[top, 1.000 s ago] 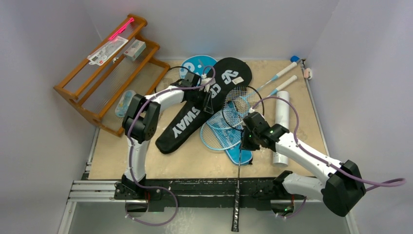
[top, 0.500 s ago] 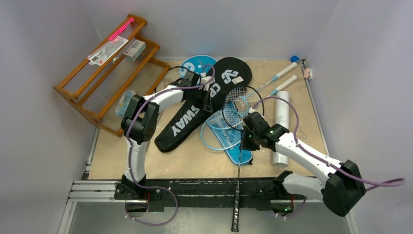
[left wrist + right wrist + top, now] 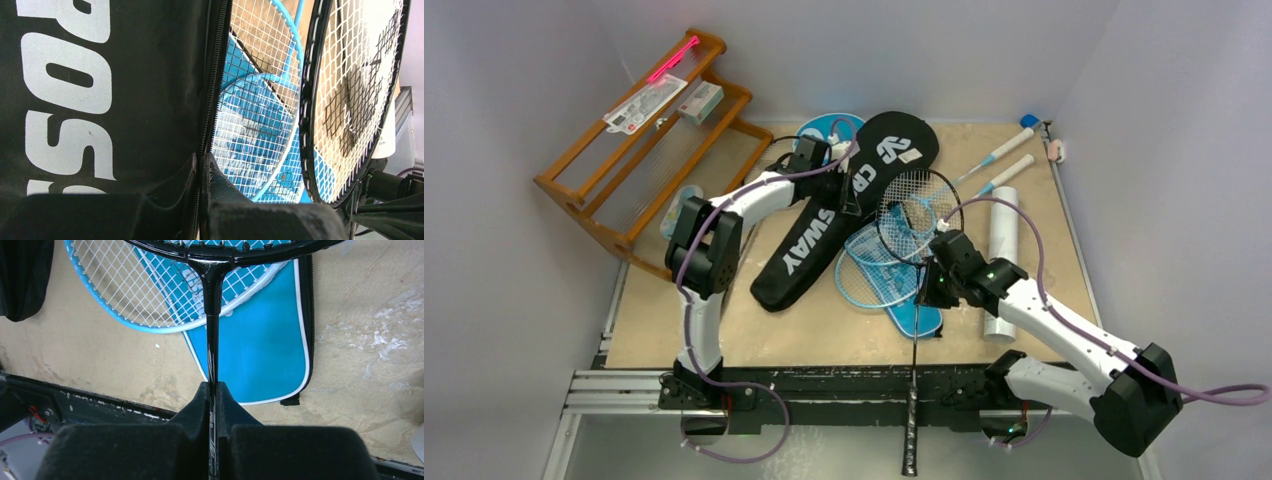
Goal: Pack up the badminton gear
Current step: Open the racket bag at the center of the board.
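Black racket [image 3: 916,212]: head overlapping the right edge of the black cover [image 3: 809,250]; shaft running away from the cover toward the near table edge, handle hanging past that edge.
Right gripper [image 3: 212,390]: clenched on the black racket's shaft, a little below the throat, right of the cover.
Left gripper [image 3: 201,167]: clenched on the cover's zippered right edge, beside the white lettering.
Black cover: lying diagonally, wide end far, narrow end near and to the left.
Blue rackets [image 3: 874,272]: two, heads overlapped just right of the cover's narrow half, partly under the black racket's head; handles pointing off to the far right.
Blue cover [image 3: 921,318]: flat underneath; one end peeking out past the black cover's wide end, the other showing to its right, below the right gripper.
Tube [image 3: 1001,250]: lying well right of the cover, beyond the rackets.
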Motion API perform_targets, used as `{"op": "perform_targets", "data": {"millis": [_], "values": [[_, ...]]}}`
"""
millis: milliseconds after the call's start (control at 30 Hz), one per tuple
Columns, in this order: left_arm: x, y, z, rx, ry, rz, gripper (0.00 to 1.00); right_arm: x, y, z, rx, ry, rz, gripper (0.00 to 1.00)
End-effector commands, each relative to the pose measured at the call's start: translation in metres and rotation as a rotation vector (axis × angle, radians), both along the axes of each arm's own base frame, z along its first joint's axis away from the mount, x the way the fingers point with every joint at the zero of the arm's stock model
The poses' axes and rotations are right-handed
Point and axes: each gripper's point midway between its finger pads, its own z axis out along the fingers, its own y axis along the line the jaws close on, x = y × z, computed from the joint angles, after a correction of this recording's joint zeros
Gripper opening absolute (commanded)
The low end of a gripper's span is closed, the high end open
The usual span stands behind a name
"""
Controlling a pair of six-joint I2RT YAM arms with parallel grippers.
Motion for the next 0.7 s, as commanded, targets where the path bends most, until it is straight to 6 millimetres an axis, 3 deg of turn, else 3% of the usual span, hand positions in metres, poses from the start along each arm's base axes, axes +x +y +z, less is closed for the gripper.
{"op": "perform_targets", "data": {"millis": [0,233,667], "values": [[0.018,-0.006,0.069,-0.095,-0.15,0.019,0.0,0.001,0.013,0.007,0.059,-0.026,0.067,0.0],[0.014,-0.006,0.076,-0.115,-0.168,0.014,0.0,0.001,0.022,-0.002,0.064,0.021,0.11,0.0],[0.018,-0.01,0.076,-0.133,-0.173,0.012,0.0,-0.019,0.023,-0.035,0.059,0.15,0.135,0.0]]}}
